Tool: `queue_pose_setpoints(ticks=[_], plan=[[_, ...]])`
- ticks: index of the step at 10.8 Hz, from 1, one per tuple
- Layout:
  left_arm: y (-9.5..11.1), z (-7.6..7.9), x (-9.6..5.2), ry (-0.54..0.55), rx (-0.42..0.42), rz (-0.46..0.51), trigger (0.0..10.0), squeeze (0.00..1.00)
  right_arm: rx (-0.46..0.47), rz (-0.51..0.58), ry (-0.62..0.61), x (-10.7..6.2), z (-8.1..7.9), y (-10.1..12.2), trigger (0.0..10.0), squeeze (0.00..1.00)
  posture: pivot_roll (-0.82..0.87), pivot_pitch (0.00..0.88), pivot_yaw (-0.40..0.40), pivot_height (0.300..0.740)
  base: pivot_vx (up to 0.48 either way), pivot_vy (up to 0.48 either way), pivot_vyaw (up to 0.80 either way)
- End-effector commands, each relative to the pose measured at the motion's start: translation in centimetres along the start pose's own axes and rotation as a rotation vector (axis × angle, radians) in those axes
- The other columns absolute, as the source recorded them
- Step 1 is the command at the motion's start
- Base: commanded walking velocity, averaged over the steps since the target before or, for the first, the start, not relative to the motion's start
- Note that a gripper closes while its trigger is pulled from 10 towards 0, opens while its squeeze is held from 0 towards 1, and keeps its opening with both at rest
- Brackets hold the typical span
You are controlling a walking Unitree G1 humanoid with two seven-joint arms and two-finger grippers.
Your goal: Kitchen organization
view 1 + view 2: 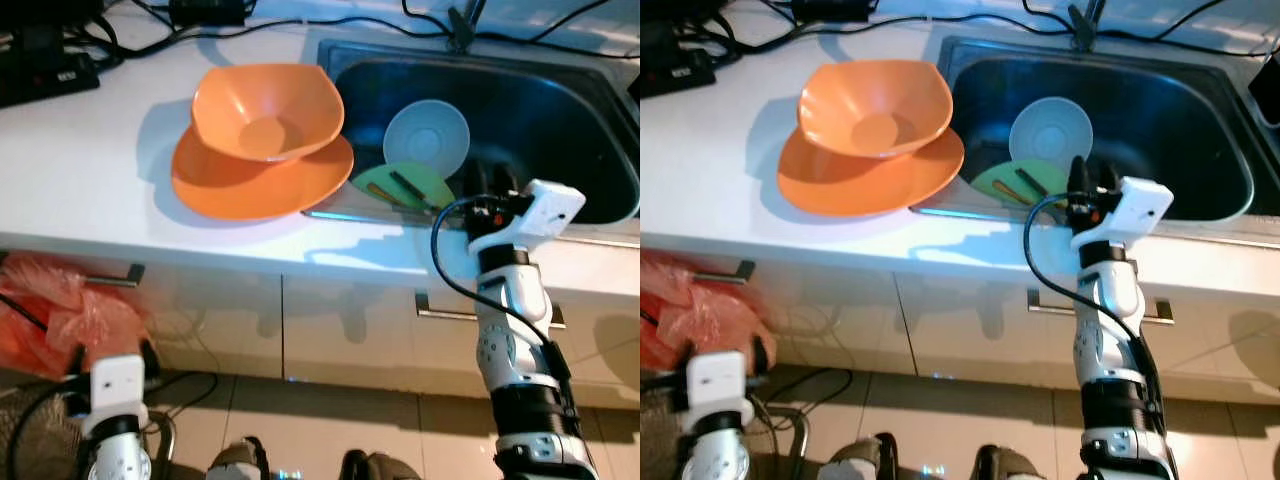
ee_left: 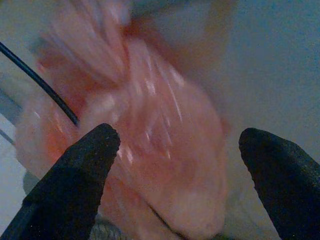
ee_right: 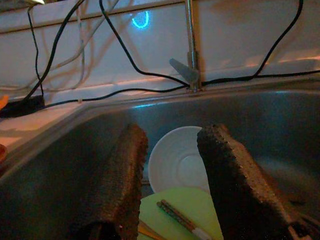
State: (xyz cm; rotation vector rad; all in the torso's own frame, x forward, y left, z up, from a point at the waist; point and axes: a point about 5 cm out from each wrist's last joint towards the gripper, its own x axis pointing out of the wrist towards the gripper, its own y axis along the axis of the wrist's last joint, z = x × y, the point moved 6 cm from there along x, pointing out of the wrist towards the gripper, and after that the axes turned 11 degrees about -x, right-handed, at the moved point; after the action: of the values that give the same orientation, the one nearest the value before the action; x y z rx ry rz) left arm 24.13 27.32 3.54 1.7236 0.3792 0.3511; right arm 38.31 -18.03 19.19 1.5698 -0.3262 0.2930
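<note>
White countertop [image 1: 90, 170] running along the wall, with a steel sink [image 1: 560, 120] set into its right half.

Sink contents: one white bowl [image 1: 427, 135] leaning on its side against the basin floor; one green plate [image 1: 400, 187] lying just in front of it, partly tucked under the near rim; a pair of chopsticks [image 3: 182, 221] lying across the green plate.

Right gripper [image 3: 172, 175]: reaching over the near sink edge, its two black fingers parted with nothing between them, the white bowl and green plate showing through the gap in the wrist view.

Counter, left of the sink: one orange bowl [image 1: 268, 110] sitting in one orange plate [image 1: 250, 185], the plate's edge overhanging the sink rim slightly. Black cables [image 1: 290, 25] are trailing along the back of the counter, and one black box [image 1: 45, 70] is sitting at the far left corner.

Below the counter: pale cabinet fronts with two bar handles [image 1: 110, 280], and one red plastic bag [image 1: 55, 315] hanging at the left.

Left gripper [image 2: 177, 165]: hanging low beside the red bag, fingers spread wide and holding nothing.
</note>
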Motion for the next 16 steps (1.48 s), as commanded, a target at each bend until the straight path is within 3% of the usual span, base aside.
queue_pose_setpoints(ticks=[1,3,4,5,10,12,14,15,16], plan=[[1.1,-0.1,-0.4,0.018,0.014,0.036,10.0,0.00,0.004,-0.029,0.003,-0.3,0.2,-0.7,10.0,0.00,0.16,0.224,-0.053,0.740,0.000,0.000,0.00],[4.9,0.2,-1.0,0.019,0.027,0.156,10.0,0.00,0.002,-0.030,0.005,-0.2,0.3,-0.7,10.0,0.00,0.17,0.228,-0.059,0.740,0.000,0.000,0.00],[7.5,0.8,-0.9,-0.006,0.079,0.251,10.0,0.00,0.002,-0.031,0.009,-0.2,0.2,-0.7,10.0,0.00,0.17,0.226,-0.062,0.740,0.000,0.000,0.00],[10.2,1.6,-0.6,-0.035,0.124,0.347,10.0,0.00,0.003,-0.031,0.013,-0.1,0.1,-0.7,10.0,0.00,0.17,0.223,-0.060,0.740,0.000,0.000,0.00],[22.5,5.5,2.0,-0.178,0.121,0.672,10.0,0.00,0.008,-0.024,0.000,-0.1,0.1,-0.7,10.0,0.00,0.16,0.191,-0.038,0.740,0.000,0.000,0.00],[25.2,6.6,2.6,-0.250,0.077,0.702,10.0,0.00,0.009,-0.017,-0.010,-0.2,0.2,-0.7,10.0,0.00,0.15,0.172,-0.025,0.740,0.000,0.000,0.00],[26.4,7.7,3.8,-0.320,0.014,0.661,10.0,0.00,0.008,-0.018,-0.016,-0.3,0.2,-0.8,10.0,0.00,0.15,0.154,-0.016,0.740,0.000,0.000,0.00],[25.8,8.3,4.7,-0.360,-0.051,0.589,10.0,0.00,0.009,-0.015,-0.020,-0.2,0.3,-0.8,10.0,0.00,0.14,0.145,-0.012,0.740,0.000,0.000,0.00],[26.9,9.3,4.9,-0.389,-0.081,0.595,10.0,0.00,0.009,-0.014,-0.021,-0.1,0.3,-0.7,10.0,0.00,0.14,0.139,-0.012,0.740,0.000,0.000,0.00]])
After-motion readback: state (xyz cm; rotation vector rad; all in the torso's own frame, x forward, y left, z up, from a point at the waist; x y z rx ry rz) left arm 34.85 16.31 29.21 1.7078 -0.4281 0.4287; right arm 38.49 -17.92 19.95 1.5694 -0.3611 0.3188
